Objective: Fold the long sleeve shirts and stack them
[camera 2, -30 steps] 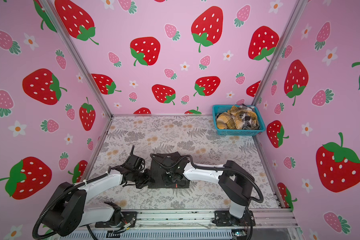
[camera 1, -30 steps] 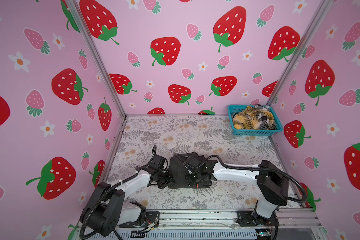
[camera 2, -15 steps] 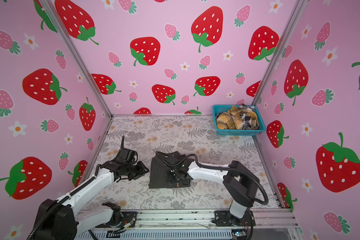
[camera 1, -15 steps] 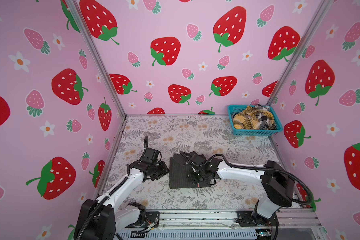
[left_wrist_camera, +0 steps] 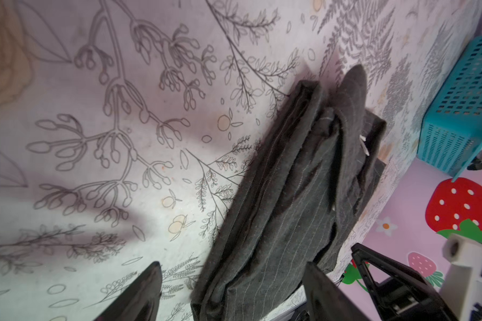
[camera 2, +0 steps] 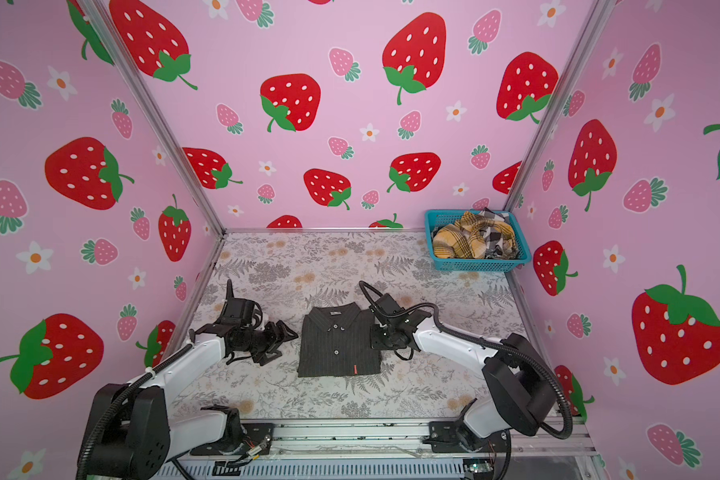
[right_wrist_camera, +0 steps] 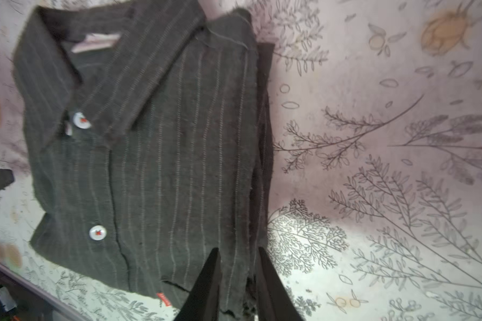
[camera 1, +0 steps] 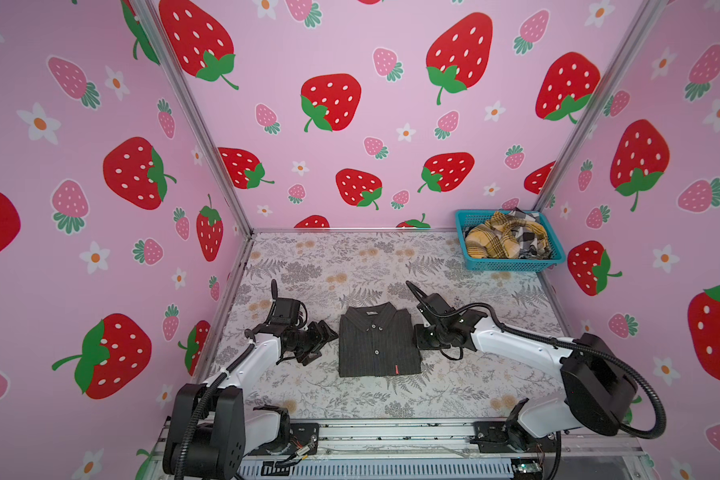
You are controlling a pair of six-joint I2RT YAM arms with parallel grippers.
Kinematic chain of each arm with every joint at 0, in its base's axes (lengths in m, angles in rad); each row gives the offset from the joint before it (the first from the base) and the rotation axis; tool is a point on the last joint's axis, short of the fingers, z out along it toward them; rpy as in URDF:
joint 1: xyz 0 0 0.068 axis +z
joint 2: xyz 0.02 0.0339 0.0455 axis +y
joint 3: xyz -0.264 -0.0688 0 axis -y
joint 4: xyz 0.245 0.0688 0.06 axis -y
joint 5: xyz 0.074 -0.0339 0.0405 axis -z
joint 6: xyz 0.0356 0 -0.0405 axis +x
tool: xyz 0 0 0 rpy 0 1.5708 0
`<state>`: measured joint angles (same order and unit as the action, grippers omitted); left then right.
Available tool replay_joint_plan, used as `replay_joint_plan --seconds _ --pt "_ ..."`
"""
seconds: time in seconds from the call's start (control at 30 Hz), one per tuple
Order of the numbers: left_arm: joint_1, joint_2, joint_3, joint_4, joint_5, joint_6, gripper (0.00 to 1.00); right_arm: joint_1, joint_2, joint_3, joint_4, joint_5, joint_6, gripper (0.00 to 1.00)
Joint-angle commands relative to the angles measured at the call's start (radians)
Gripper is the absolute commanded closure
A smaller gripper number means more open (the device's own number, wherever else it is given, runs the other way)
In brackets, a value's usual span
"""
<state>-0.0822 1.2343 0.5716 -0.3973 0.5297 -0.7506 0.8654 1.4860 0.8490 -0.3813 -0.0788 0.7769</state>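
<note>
Nothing legible; the red tag (right_wrist_camera: pixel 163 299) on the charcoal shirt (right_wrist_camera: pixel 150 166) is too blurred.

2 arms extended low, wrists turned inward. Left gripper (camera 1: pixel 319 344) spread wide. Right gripper (right_wrist_camera: pixel 238 278) nearly closed, empty, beside charcoal shirt (right_wrist_camera: pixel 150 166) edge.

In both top views we see a teal plastic mesh basket (camera 1: pixel 512 264) standing in the far right corner of the surface (camera 1: pixel 350 257), close to the far and right walls. The surface is covered in a pale print of grey ferns and tan blossoms. On the left, far and right sides we find pink walls (camera 1: pixel 350 50) patterned with red strawberries and white flowers, joined by metal corner posts (camera 1: pixel 200 124). A metal rail (camera 1: pixel 391 432) runs along the near edge.
</note>
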Motion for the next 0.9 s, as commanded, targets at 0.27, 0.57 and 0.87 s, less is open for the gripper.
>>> replay_joint_plan --seconds 0.27,0.57,0.87 --pt "0.005 0.109 -0.068 0.184 0.062 -0.072 0.22 -0.011 0.022 0.048 -0.049 0.062 -0.024 0.76" --pt "0.005 0.148 -0.097 0.254 0.061 -0.093 0.23 0.008 0.061 0.112 -0.025 0.041 -0.037 0.76" --pt "0.003 0.193 -0.127 0.328 0.056 -0.111 0.25 0.003 0.197 0.11 0.089 -0.03 -0.026 0.79"
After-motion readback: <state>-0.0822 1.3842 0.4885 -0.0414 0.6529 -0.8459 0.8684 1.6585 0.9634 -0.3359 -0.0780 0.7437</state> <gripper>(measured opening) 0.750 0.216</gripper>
